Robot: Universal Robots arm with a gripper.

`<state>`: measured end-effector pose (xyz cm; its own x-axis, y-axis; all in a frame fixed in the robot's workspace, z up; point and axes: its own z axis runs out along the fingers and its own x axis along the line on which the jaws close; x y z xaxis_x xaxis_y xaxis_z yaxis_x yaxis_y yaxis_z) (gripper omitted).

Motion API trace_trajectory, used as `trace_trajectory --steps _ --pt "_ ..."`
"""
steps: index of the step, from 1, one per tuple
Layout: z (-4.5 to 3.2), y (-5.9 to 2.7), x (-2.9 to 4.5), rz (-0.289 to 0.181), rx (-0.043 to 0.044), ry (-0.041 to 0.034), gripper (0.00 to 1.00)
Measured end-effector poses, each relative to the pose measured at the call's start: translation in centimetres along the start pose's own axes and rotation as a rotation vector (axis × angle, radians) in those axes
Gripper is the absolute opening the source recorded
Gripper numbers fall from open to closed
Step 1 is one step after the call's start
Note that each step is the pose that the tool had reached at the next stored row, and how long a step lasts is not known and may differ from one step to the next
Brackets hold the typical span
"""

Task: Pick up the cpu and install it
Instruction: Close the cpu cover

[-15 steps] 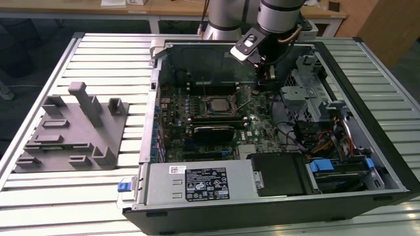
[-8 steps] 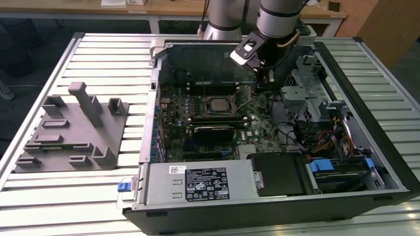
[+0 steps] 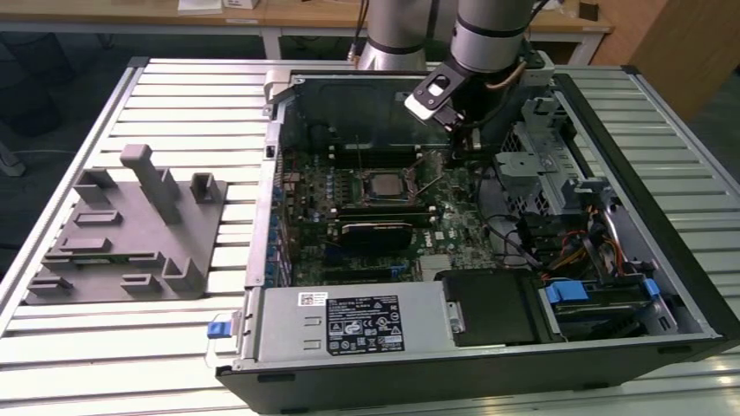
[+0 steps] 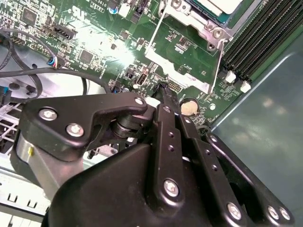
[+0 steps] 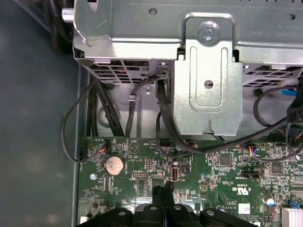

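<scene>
Work on this job looks close to its end: the cpu [image 3: 382, 184] sits flat in its square socket on the green board [image 3: 463, 221], inside the open computer case [image 3: 463, 374] that lies on the tabletop [image 3: 185, 95]. So the picking up and the putting in look done, I think. The tool [image 3: 459, 149] hangs low over the board. Its two tips are pressed together, with nothing that I can see between them. In the second wrist view the tool [image 4: 163, 91] points down near a round silver battery [image 4: 188, 107], and the pale cpu [image 4: 220, 4] is off past the shiny socket frame [image 4: 208, 29]. A thin metal bar [image 4: 218, 61] runs along that frame, and I cannot tell if it is locked down. The cpu lies to the exterior view's left of the tool, near it but not touching. Any move from here needs to be slow and gentle, I think, because the tips are close to many tiny parts and a black cable [image 5: 161, 106].
</scene>
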<state>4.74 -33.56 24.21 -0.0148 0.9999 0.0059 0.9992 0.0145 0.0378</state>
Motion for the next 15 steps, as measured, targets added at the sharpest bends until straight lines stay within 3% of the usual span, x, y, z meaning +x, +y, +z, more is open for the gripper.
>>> trace_trajectory --steps 5,15 --pt "0.02 -0.44 0.01 0.000 -0.0001 0.0005 0.11" --pt "-0.12 -4.05 0.06 0.002 -0.0058 0.0103 0.11"
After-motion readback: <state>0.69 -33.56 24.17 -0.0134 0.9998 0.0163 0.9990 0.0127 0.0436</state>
